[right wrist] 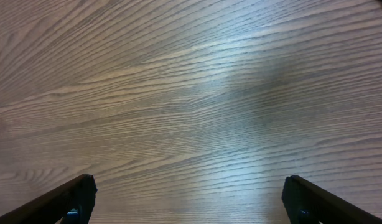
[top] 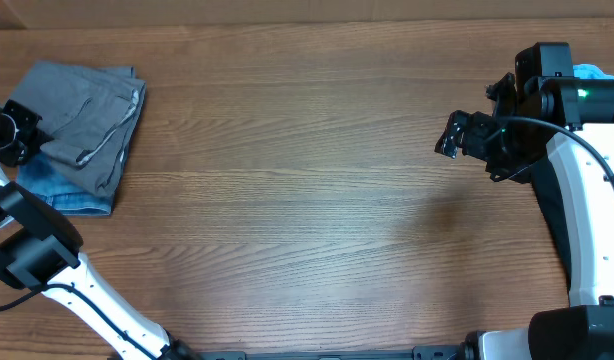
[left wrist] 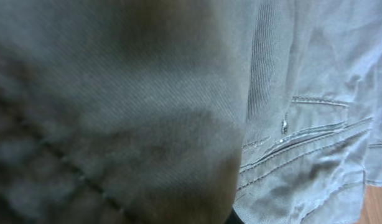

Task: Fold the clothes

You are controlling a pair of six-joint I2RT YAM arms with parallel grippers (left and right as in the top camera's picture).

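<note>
From above, the grey shorts [top: 82, 115] lie folded in the far left corner of the counter [top: 307, 200]. They sit on top of a blue denim garment [top: 72, 195], which peeks out at the near side. The left claw [top: 22, 135] is right at the left edge of the shorts. The right claw [top: 452, 135] is far off on the other side, over bare wood.

The left wrist view is full of grey cloth, very close, and dark and blurry on the left. It shows stitched seams [left wrist: 303, 149] and a tiny metal stud [left wrist: 284, 126], which are too small to see from above. The left claw is shut, but I cannot tell if it pinches any cloth.

The right wrist view shows only wood, with the two fingers [right wrist: 73, 199] set wide apart and nothing between them.
</note>
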